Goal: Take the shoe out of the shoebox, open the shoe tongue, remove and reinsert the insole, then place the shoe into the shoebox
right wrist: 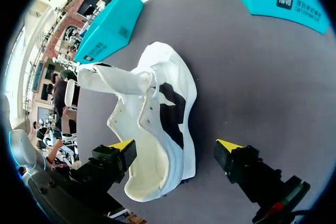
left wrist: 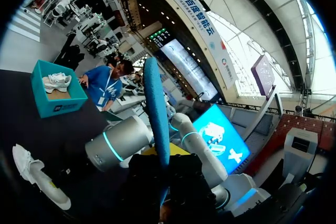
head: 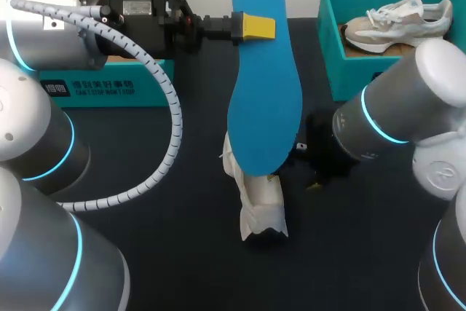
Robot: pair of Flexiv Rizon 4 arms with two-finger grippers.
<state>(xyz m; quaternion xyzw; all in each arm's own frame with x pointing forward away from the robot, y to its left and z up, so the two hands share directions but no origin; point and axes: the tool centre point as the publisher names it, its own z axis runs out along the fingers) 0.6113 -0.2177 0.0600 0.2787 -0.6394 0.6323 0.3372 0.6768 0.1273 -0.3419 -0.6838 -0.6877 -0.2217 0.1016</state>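
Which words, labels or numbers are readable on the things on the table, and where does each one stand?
Teal lid, side wall: white print, too blurred to read.
Shoebox, front wall: white mark and line, too small to read.
Blue insole, white shoe: no print visible.

Dark table (head: 182, 253), white shoe (head: 262, 205), teal shoebox (head: 349, 63)

The insole (head: 263, 100) covers one end of the shoe (head: 262, 205) (head view); there the right tool (right wrist: 176, 145) shows beside the shoe.

Bright even light w/ soft shadows.
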